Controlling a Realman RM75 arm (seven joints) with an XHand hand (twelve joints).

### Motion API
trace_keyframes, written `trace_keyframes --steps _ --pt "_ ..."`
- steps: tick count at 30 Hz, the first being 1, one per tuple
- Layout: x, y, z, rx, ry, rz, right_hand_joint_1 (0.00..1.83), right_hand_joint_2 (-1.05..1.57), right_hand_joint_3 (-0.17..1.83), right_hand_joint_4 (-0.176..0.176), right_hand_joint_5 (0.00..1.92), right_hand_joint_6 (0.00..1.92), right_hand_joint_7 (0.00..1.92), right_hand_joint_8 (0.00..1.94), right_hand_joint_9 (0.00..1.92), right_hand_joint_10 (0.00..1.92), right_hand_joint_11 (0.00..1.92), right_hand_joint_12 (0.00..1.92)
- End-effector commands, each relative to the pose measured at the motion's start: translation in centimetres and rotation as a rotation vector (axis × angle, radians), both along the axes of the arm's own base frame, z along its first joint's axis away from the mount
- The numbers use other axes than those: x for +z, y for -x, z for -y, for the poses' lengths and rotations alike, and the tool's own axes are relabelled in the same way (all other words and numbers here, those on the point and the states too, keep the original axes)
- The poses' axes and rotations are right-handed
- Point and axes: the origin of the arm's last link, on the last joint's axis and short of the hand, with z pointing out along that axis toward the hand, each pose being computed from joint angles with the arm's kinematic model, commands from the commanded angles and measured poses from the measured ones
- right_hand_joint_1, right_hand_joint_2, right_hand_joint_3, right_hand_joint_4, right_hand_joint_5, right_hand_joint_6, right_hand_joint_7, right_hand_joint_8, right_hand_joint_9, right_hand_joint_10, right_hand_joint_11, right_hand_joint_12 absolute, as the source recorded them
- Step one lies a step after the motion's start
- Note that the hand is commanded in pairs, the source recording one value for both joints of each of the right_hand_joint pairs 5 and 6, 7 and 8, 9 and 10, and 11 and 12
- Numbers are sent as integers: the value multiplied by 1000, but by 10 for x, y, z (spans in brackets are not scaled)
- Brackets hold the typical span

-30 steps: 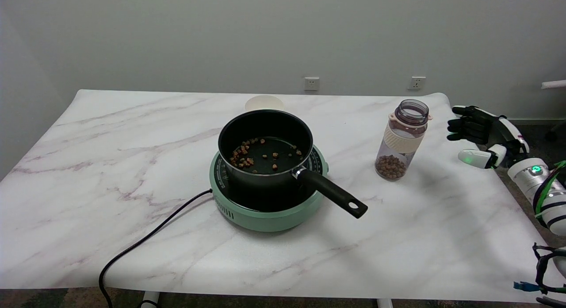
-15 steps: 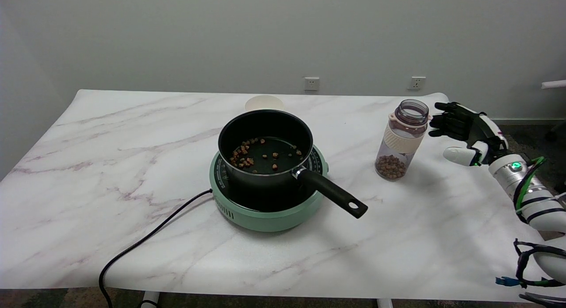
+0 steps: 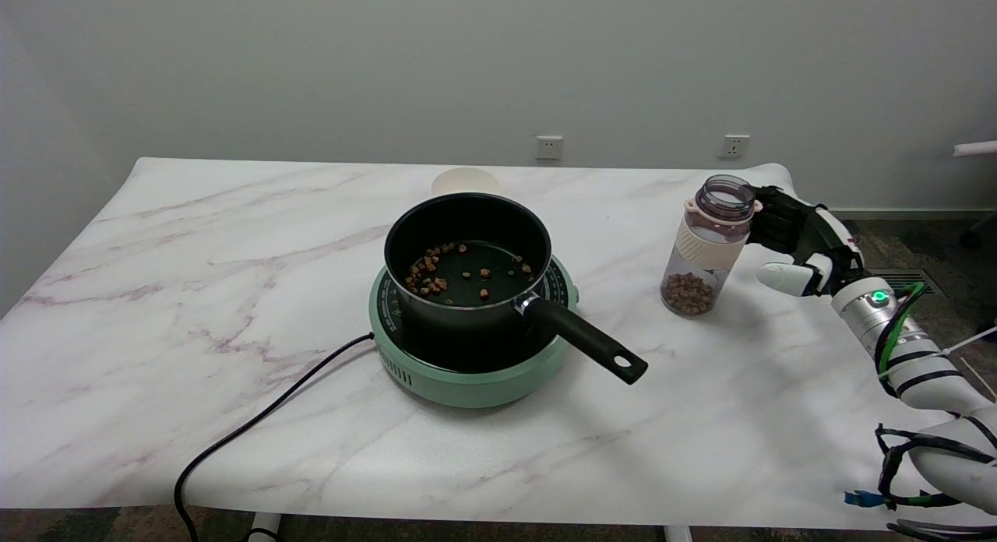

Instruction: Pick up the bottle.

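A clear, lidless bottle (image 3: 707,246) with a cream band and brown pellets at its bottom stands upright on the marble table (image 3: 234,254), right of the pot. My right hand (image 3: 798,238) is open just to the bottle's right, at band height. Its dark fingers (image 3: 767,215) reach behind the bottle's upper part, and the white thumb (image 3: 783,278) sticks out toward the front. Whether the fingers touch the bottle cannot be told; nothing is gripped.
A black saucepan (image 3: 467,254) holding brown pellets sits on a green hotplate (image 3: 467,371); its handle (image 3: 584,339) points toward the front right. A black cable (image 3: 257,425) runs off the front left edge. A pale round lid (image 3: 465,181) lies behind the pot.
My right hand has moved left across the table's right edge, from well clear of the bottle to right beside it. The bottle and pot have not moved.
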Motion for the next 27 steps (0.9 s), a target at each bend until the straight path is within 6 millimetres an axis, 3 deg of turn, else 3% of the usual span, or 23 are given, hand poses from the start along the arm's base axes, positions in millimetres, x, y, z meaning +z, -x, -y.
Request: trace_keyframes --steps 1,27 --pt "-25 10 12 14 -39 58 1178 -674 1149 0 450 450 644 644 627 627 730 730" --pt "-49 9 36 47 -102 94 1180 -647 1116 0 444 444 635 635 619 619 723 723"
